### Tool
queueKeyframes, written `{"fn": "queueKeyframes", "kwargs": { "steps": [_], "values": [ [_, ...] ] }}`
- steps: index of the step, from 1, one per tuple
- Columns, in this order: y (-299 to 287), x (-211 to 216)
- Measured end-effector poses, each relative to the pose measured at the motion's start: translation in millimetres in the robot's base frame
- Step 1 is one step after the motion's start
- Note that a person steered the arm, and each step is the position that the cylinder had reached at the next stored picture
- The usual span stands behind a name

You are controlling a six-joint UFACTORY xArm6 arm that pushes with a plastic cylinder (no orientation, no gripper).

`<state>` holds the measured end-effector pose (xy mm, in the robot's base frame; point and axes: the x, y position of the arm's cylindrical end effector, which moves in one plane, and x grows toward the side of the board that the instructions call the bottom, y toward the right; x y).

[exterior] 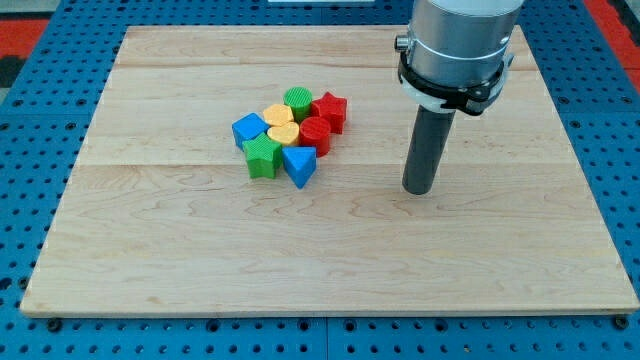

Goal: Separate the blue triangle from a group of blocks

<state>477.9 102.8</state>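
The blue triangle [299,164] lies at the lower right edge of a tight group of blocks near the board's middle left. It touches a green block [263,156] on its left and a red cylinder [315,134] above it. The group also holds a blue cube [250,130], a yellow heart [283,135], a yellow block [279,115], a green cylinder [298,100] and a red star [330,110]. My tip [419,189] rests on the board well to the right of the group, about level with the blue triangle and apart from all blocks.
The wooden board [150,250] lies on a blue perforated table [30,120]. The arm's grey body [455,45] hangs over the board's upper right part.
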Motion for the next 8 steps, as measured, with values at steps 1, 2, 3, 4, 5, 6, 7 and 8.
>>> {"fn": "queueKeyframes", "kwargs": {
  "steps": [1,2,3,4,5,6,7,8],
  "values": [
    [-0.2,-0.2],
    [-0.2,-3.3],
    [-0.2,-3.4],
    [-2.6,-2.2],
    [-8.3,6.1],
    [-31.2,56.1],
    [-39.4,66.8],
    [-69.6,67.0]
  ]
}}
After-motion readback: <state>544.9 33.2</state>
